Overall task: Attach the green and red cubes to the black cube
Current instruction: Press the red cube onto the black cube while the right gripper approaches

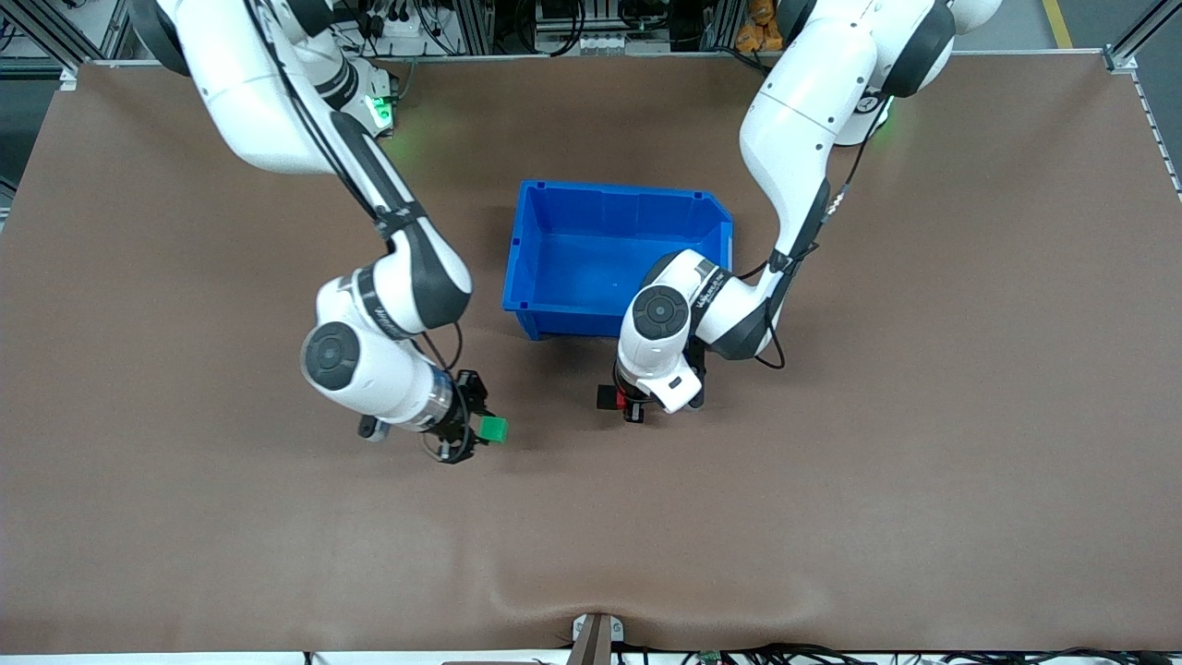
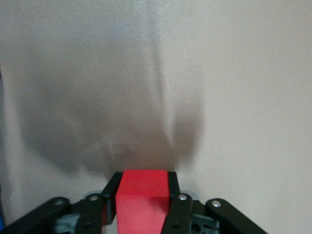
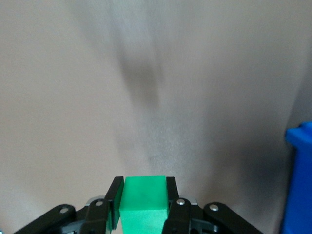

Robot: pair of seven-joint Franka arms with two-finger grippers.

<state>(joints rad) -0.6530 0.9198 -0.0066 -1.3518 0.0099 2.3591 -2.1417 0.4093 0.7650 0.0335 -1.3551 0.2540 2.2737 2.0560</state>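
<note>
In the front view my right gripper (image 1: 480,428) is shut on the green cube (image 1: 496,429), over the bare table toward the right arm's end. The right wrist view shows the green cube (image 3: 144,204) clamped between the fingers of the right gripper (image 3: 144,181). My left gripper (image 1: 630,405) is shut on the red cube (image 1: 623,399), low over the table by the blue bin's near side. In the left wrist view the red cube (image 2: 141,204) fills the left gripper (image 2: 144,175). Something black shows right beside the red cube; I cannot tell what it is or if they touch.
An empty blue bin (image 1: 531,277) stands mid-table, farther from the front camera than both grippers; its corner (image 3: 298,185) shows in the right wrist view. Brown table surface lies between the two grippers.
</note>
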